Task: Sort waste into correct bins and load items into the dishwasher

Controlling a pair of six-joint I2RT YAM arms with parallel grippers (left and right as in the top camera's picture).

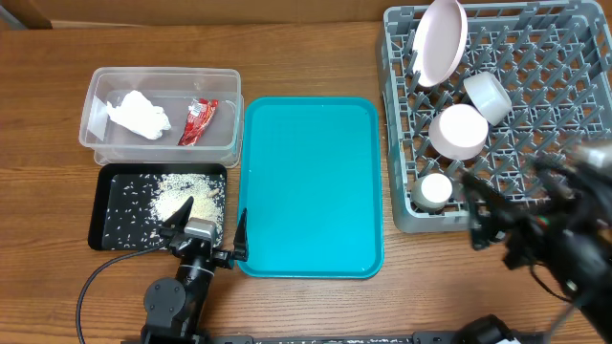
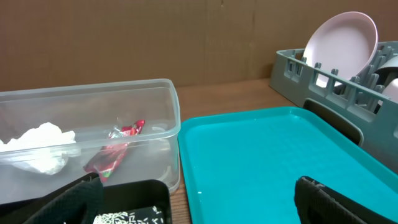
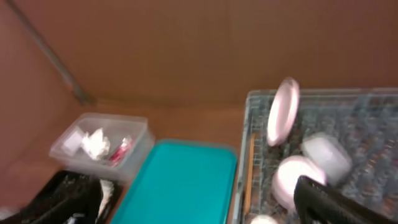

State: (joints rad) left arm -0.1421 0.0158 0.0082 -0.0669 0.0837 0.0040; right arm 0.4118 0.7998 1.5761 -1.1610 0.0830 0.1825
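The clear tub [image 1: 96, 81] holds the crumpled tissue [image 1: 139, 115] and the red wrapper [image 1: 198, 121]; both also show in the left wrist view, tissue [image 2: 40, 146] and wrapper [image 2: 115, 149]. The black tray [image 1: 110, 205] holds rice grains [image 1: 186, 196]. The grey dish rack [image 1: 402, 143] holds the white plate [image 1: 440, 40] on edge, two bowls [image 1: 488, 94] [image 1: 459, 131] and the cup [image 1: 435, 191]. No chopsticks show. My left gripper [image 1: 212, 218] [image 2: 199, 199] is open and empty, straddling the gap between black tray and teal tray. My right gripper [image 1: 507, 205] [image 3: 199, 205] is blurred, open and empty, over the rack's front edge.
A large teal serving tray [image 1: 311, 186] lies empty between the bins and the rack. A brown cardboard wall stands behind the table [image 2: 186, 37]. Bare wooden table [image 1: 48, 172] lies left of the bins.
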